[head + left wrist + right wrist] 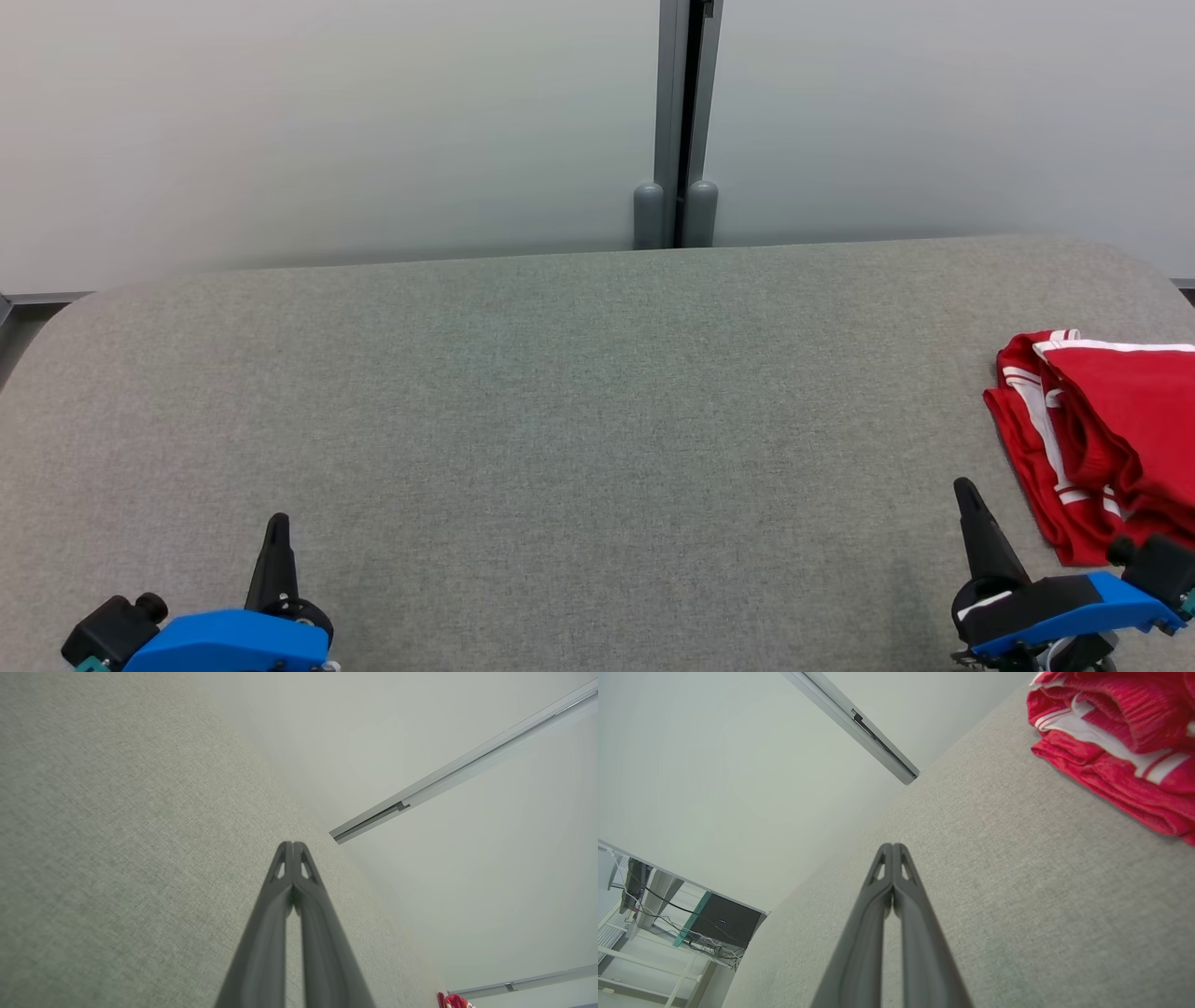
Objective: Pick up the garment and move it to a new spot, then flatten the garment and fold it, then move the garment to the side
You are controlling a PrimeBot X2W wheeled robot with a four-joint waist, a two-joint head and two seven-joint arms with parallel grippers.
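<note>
Head view: the red garment lies folded at the right edge of the bench, near the right gripper. Left wrist view: left gripper pinched together, empty. Right wrist view: that gripper pinched together too, empty.

A grey fabric-covered counter with rounded corners stood against pale, evenly lit wall panels joined by a grey vertical post, while off to one side a dark box sat among trailing cables.

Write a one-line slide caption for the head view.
Red garment lies at the table's right edge; left gripper and right gripper shut, empty.
</note>
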